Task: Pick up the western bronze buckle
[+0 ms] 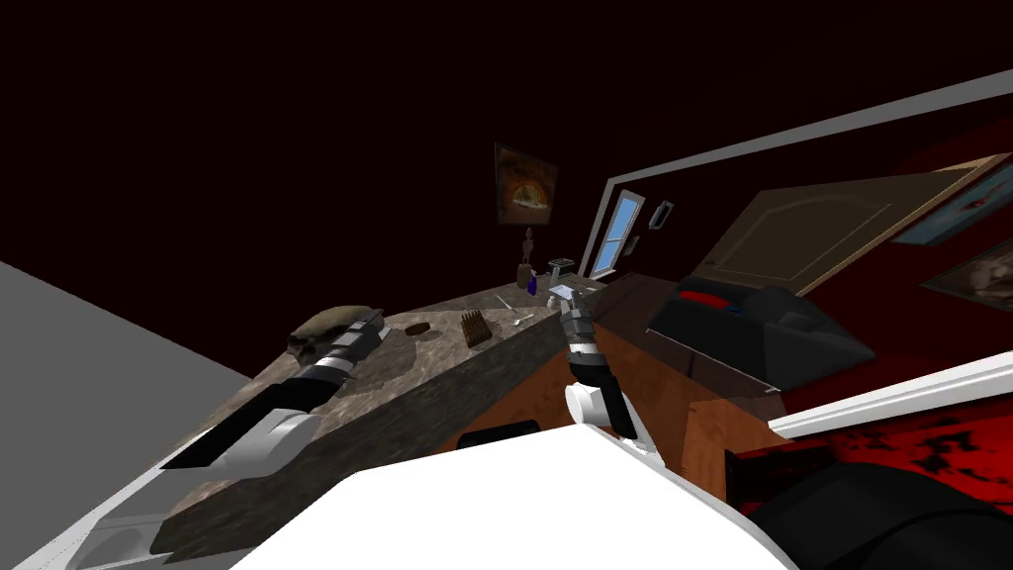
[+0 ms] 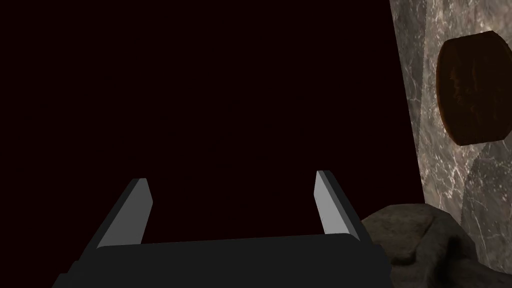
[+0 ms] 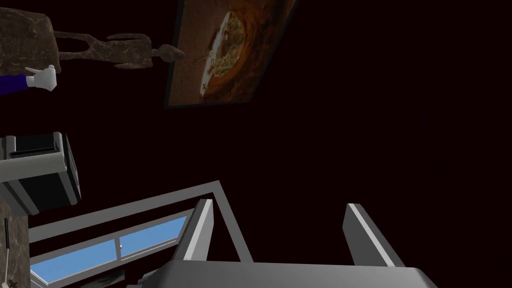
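The buckle (image 1: 417,328) is a dark brown oval lying flat on the marbled stone counter (image 1: 435,381). In the left wrist view the buckle (image 2: 472,87) lies off to one side of my left gripper (image 2: 232,176), beyond the fingertips and apart from them. That gripper is open with nothing between its fingers. In the head view my left gripper (image 1: 376,319) hovers over the counter just short of the buckle, beside a grey rock-like lump (image 1: 331,322). My right gripper (image 1: 562,293) is raised near the counter's far end, open and holding nothing (image 3: 278,202).
A brown ribbed block (image 1: 477,328) and light utensils (image 1: 519,319) lie past the buckle. A toaster (image 1: 561,265), a small statue (image 1: 527,259) and a blue bottle (image 1: 532,285) stand at the far end. A black couch (image 1: 762,332) is on the right.
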Controlling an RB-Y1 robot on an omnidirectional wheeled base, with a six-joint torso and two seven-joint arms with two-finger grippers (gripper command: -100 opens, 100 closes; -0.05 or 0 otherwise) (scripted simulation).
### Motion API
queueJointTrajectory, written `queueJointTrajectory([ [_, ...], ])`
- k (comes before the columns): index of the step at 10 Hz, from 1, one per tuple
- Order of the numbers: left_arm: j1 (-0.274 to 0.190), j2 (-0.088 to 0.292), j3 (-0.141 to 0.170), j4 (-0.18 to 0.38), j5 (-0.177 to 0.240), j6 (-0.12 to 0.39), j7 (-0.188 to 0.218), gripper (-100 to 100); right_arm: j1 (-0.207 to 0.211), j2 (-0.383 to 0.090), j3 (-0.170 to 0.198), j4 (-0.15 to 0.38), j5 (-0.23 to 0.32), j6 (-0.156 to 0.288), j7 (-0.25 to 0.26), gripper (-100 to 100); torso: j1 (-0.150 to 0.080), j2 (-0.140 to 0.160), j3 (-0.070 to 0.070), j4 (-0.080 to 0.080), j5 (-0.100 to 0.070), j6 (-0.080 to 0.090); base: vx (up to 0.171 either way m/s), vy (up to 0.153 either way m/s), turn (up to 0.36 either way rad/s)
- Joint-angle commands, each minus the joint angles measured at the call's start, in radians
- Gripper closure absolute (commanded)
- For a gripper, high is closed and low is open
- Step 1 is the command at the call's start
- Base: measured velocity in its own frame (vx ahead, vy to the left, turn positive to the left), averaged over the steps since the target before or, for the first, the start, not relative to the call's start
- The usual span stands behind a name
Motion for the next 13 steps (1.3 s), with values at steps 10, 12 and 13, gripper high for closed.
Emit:
queueJointTrajectory([
  [10,-0.036,0.202,0.007,0.199,0.22,0.27,0.042,-100,0.0,0.0,0.0,0.0,0.0,0.0,0.0,0,0.0,-0.001,0.0,0.0,0.0,0.0,0.012,-0.025,-0.137],
  [12,-0.043,0.246,0.008,0.253,0.271,0.335,0.057,-100,0.0,0.0,0.0,0.0,0.0,0.0,0.0,0,0.0,0.0,0.0,0.0,0.0,0.001,0.013,-0.021,-0.193],
  [13,-0.051,0.275,0.008,0.283,0.299,0.371,0.074,-100,0.0,0.0,0.0,0.0,0.0,0.0,0.0,0,0.0,0.0,0.0,0.0,0.0,0.0,0.025,-0.026,-0.312],
])
